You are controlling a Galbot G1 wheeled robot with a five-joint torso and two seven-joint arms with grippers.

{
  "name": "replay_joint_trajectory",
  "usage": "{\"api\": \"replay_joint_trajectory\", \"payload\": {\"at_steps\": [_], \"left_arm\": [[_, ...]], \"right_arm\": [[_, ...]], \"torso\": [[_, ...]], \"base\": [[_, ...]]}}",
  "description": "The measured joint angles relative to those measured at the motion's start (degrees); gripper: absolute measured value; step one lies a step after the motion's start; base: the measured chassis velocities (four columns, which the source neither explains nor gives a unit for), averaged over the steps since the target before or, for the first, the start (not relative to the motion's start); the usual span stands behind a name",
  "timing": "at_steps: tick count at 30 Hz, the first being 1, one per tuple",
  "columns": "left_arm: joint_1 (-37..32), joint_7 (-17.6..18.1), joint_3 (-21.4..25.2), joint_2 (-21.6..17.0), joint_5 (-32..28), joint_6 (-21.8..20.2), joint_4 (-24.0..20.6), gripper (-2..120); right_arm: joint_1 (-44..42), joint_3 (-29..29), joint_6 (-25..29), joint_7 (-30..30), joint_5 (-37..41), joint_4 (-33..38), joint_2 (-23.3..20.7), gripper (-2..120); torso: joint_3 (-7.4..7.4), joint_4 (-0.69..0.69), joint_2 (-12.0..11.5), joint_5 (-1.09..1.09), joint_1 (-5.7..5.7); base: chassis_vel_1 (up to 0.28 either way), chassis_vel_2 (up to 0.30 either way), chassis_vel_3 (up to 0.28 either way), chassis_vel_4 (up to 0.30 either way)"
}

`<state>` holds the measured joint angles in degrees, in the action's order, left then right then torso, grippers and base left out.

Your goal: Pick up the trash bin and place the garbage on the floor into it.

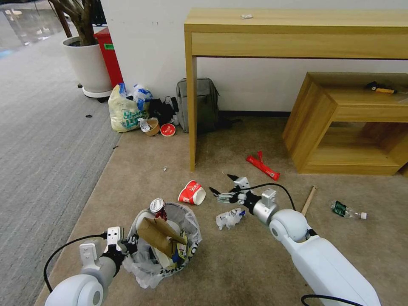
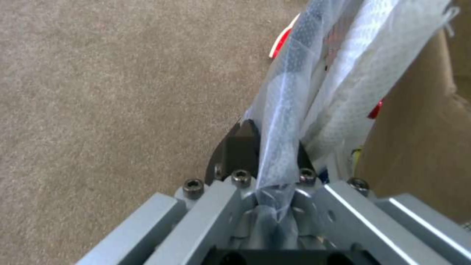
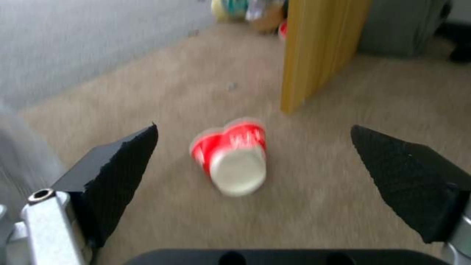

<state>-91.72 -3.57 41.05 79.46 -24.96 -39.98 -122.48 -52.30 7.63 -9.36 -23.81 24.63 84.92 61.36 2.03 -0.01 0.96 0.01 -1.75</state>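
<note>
The trash bin (image 1: 193,231), lined with a translucent white bag, stands on the beige floor (image 1: 238,263) at the lower left, holding cardboard (image 1: 155,234), a red can (image 1: 157,205) and wrappers. My left gripper (image 1: 127,245) is shut on the bin's near-left rim; in the left wrist view the bag-covered rim (image 2: 279,121) is pinched in that gripper (image 2: 272,147). My right gripper (image 1: 221,182) hovers open just right of a red paper cup (image 1: 192,192) lying on its side. In the right wrist view the cup (image 3: 233,162) lies on the carpet beyond the open gripper (image 3: 254,127).
Crumpled white plastic (image 1: 229,219), a red wrapper (image 1: 262,166), a wooden stick (image 1: 309,200) and a small bottle (image 1: 348,210) lie on the carpet. A table leg (image 1: 191,114) stands behind the cup. A backpack (image 1: 197,104), shopping bag (image 1: 125,111) and low shelf (image 1: 352,123) line the wall.
</note>
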Motion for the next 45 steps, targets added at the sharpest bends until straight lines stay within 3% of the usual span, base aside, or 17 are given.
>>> {"api": "replay_joint_trajectory", "payload": {"at_steps": [1, 8, 16, 28, 35, 45], "left_arm": [[0.00, 0.00, 0.00, 0.00, 0.00, 0.00, 0.00, 0], [-0.58, -0.09, 0.00, 0.14, -0.09, 0.44, 0.37, 0], [-0.79, -0.16, 0.21, 0.10, -0.17, 0.61, 0.63, 0], [-0.66, -0.15, -0.13, 0.09, -0.07, 0.62, 1.17, 0], [-0.63, -0.14, -0.20, 0.12, 0.05, 0.63, 1.43, 0], [-0.63, -0.13, -0.34, 0.14, 0.14, 0.66, 1.56, 0]], "right_arm": [[0.00, 0.00, 0.00, 0.00, 0.00, 0.00, 0.00, 100], [5.60, -0.54, 1.01, -15.40, -5.91, -14.06, -0.07, 100], [14.40, -2.60, 5.83, -21.80, -17.76, -30.47, 3.85, 100], [20.36, -5.04, 7.40, -24.71, -31.40, -41.73, 9.94, 100], [20.92, -5.33, 6.22, -24.53, -39.45, -43.73, 11.44, 100], [20.72, -5.19, 5.05, -21.88, -42.50, -44.20, 12.31, 100]], "torso": [[0.00, 0.00, 0.00, 0.00, 0.00], [0.00, 0.00, 0.00, 0.00, 0.00], [0.00, 0.02, 0.00, 0.00, 0.00], [0.00, 0.01, 0.00, -0.02, 0.00], [0.00, 0.00, 0.00, -0.02, 0.00], [0.00, 0.00, 0.00, -0.01, 0.00]], "base": [[0.000, 0.000, 0.000, 0.000], [0.000, 0.000, 0.000, 0.000], [0.000, 0.000, 0.000, 0.000], [0.000, 0.000, 0.000, 0.000], [0.000, 0.000, 0.000, 0.000], [0.000, 0.000, 0.000, 0.000]]}}
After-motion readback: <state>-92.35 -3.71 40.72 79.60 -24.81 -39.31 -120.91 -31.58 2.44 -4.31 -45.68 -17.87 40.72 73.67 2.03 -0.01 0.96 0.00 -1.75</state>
